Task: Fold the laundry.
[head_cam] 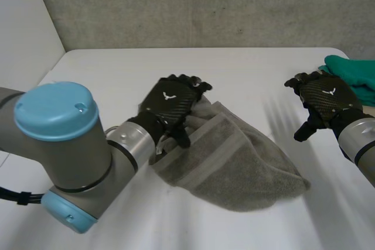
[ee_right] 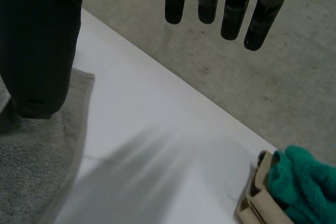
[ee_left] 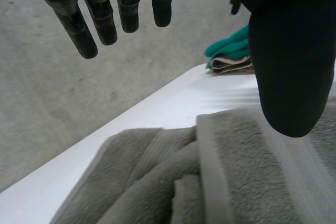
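**Grey towel (head_cam: 246,168) on table, both hands free**

I see the towel lying crumpled at the middle of the white table (head_cam: 117,68). My left hand (head_cam: 171,105) is over one end of it, fingers straight and spread, holding nothing. My right hand (head_cam: 325,100) hovers with relaxed fingers beside the green cloth (head_cam: 354,73).

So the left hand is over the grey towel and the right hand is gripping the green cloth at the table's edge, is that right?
Not quite. The right hand grips nothing: the right wrist view shows its fingers straight above the bare table, apart from the green cloth. The left hand is over the grey towel.
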### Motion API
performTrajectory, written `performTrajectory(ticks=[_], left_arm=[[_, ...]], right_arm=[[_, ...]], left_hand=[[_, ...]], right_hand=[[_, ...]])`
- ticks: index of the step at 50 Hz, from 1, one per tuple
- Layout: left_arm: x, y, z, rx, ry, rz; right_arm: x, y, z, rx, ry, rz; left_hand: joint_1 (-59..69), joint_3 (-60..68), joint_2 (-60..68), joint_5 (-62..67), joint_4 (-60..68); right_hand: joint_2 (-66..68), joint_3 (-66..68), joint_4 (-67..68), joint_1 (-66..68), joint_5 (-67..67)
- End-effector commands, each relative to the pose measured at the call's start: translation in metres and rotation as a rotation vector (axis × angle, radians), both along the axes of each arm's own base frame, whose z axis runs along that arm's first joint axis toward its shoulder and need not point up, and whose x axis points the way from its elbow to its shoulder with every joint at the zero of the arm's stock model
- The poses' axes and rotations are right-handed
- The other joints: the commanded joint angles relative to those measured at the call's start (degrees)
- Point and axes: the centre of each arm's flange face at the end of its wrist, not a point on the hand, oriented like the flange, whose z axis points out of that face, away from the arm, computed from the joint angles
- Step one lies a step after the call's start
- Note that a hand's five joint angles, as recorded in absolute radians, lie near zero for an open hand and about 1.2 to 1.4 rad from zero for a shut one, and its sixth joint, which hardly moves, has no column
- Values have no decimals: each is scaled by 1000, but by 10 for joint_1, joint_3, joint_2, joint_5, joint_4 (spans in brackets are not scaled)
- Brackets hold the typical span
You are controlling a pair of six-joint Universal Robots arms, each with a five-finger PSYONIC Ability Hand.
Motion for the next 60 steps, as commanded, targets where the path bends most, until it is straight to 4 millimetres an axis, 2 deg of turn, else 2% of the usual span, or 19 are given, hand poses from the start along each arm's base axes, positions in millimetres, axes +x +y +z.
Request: performTrajectory(ticks=[1,5,8,17,24,29,31,32,35,36,38,43,50,51,55,56,57,58,60], left_arm=[[5,-4,-2,9,-3,18],[0,-3,-6,7,-13,-3],[-12,-4,-14,3,-18,-28],[-68,-15,-33,-105,-60,-124],[-94,-23,-61,-232,-170,-168],[-101,-28,-82,-240,-206,-178],[-102,-29,-87,-234,-213,-179],[-103,-30,-90,-230,-217,-180],[-103,-30,-90,-232,-215,-180],[-103,-30,-90,-233,-216,-180],[-103,-30,-89,-234,-216,-177],[-101,-30,-82,-242,-214,-162],[-88,-20,-33,-318,-187,-135],[-84,-18,-19,-341,-167,-126],[-81,-16,-4,-374,-137,-120],[-82,-15,-5,-374,-137,-123],[-83,-15,-11,-364,-145,-127],[-84,-16,-16,-358,-150,-128],[-86,-18,-29,-338,-167,-139]], right_arm=[[5,17,14,50,68,102],[3,30,13,128,154,137],[1,36,9,164,206,154],[0,35,1,157,234,158],[-1,30,-6,164,240,145],[-1,27,-14,183,246,139],[-1,27,-16,191,249,136],[-1,27,-17,195,249,134],[-1,27,-18,196,252,130],[-1,27,-18,195,252,130],[-1,26,-17,189,252,130],[-3,22,-15,175,250,120],[-20,5,-7,154,232,58],[-21,3,-6,150,227,51],[-22,0,-2,140,225,44],[-22,1,-2,143,225,44],[-22,1,-3,146,225,45],[-22,1,-4,147,225,43],[-22,3,-7,159,225,45]], left_hand=[[68,59,62,64,63],[103,94,98,100,98],[142,133,136,138,137],[197,188,192,194,192],[233,224,227,229,228],[244,236,239,241,239],[298,289,292,294,293],[388,379,383,385,383],[527,518,521,523,522],[624,615,618,620,619],[673,664,668,670,668],[673,664,668,670,668],[673,664,668,670,668],[673,664,668,670,668],[673,664,668,670,668],[547,538,541,543,542],[164,155,159,161,159],[117,108,112,114,112],[123,115,118,120,118]], right_hand=[[-27,-24,-35,-18,-34],[-27,-24,-35,-18,-34],[-27,-24,-35,-18,-34],[-27,-24,-35,-18,-34],[-27,-24,-35,-18,-34],[-27,-24,-35,-18,-34],[-27,-24,-35,-18,-34],[-27,-24,-35,-18,-34],[-27,-24,-35,-18,-34],[-27,-24,-35,-18,-34],[-27,-24,-35,-18,-34],[-27,-24,-35,-18,-34],[-27,-24,-35,-18,-34],[-27,-24,-35,-18,-34],[-27,-24,-35,-18,-34],[-27,-24,-35,-18,-34],[-27,-24,-35,-18,-34],[-27,-24,-35,-18,-34],[-27,-24,-35,-18,-34]])
